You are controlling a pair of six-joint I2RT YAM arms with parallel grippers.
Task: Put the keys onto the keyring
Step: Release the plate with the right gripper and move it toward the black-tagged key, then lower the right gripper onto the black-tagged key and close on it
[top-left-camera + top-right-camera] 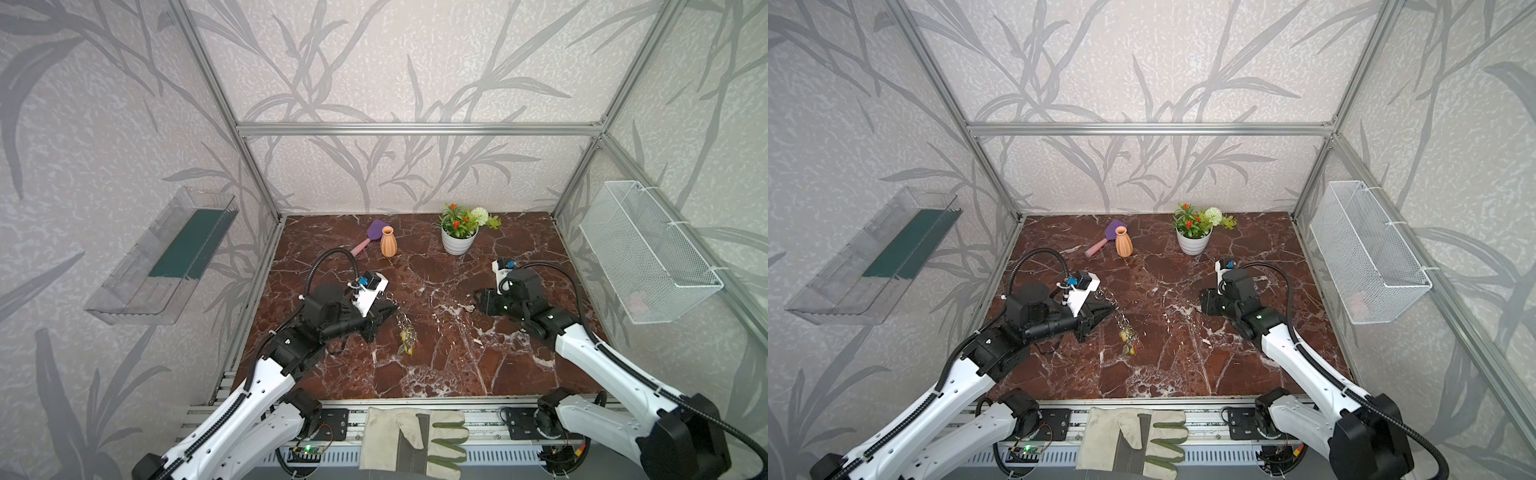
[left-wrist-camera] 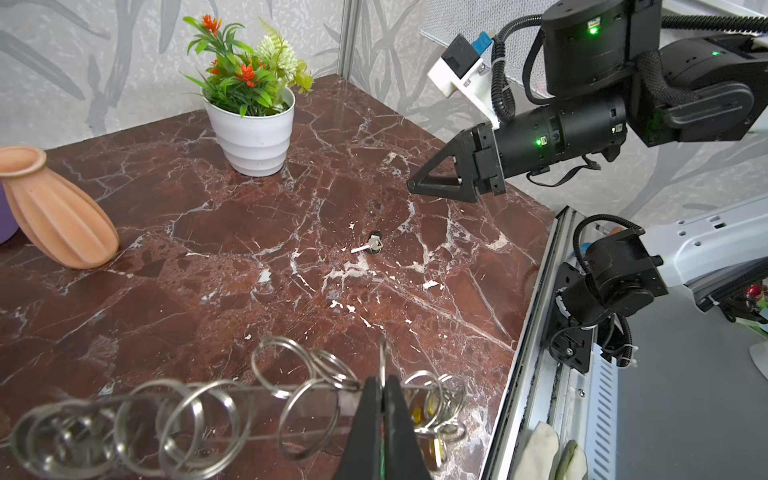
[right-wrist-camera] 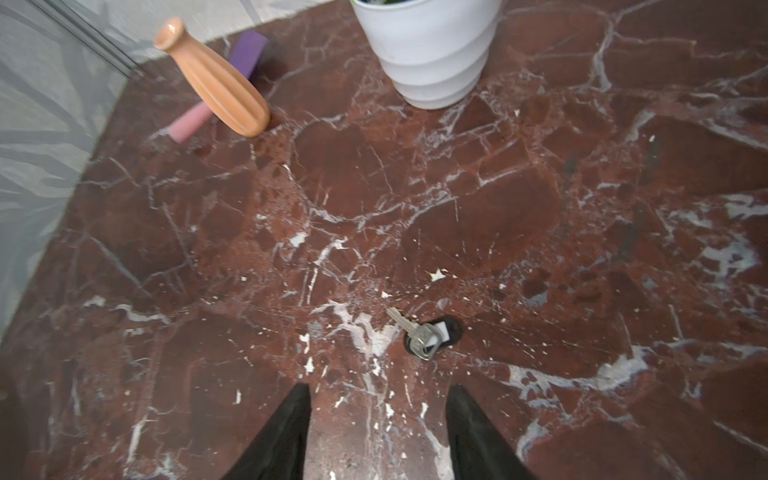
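Note:
My left gripper (image 2: 382, 380) is shut on the keyring (image 2: 199, 415), pinching it among its silver split rings. In both top views the keyring (image 1: 405, 328) (image 1: 1127, 328) hangs from the left gripper (image 1: 392, 309) (image 1: 1113, 307) just above the marble table, with yellow key tags (image 1: 408, 338) at its low end. A single silver key with a black tag (image 3: 419, 334) (image 2: 371, 245) (image 1: 469, 308) lies flat on the table. My right gripper (image 3: 380, 388) (image 1: 478, 297) hovers right behind that key, open, with nothing between its fingers (image 2: 436, 178).
An orange vase (image 1: 388, 243) and a purple-and-pink tool (image 1: 372, 235) stand at the back, with a white potted plant (image 1: 457, 241) to their right. A work glove (image 1: 415, 440) lies on the front rail. A wire basket (image 1: 648, 257) and a clear shelf (image 1: 162, 257) hang on the side walls.

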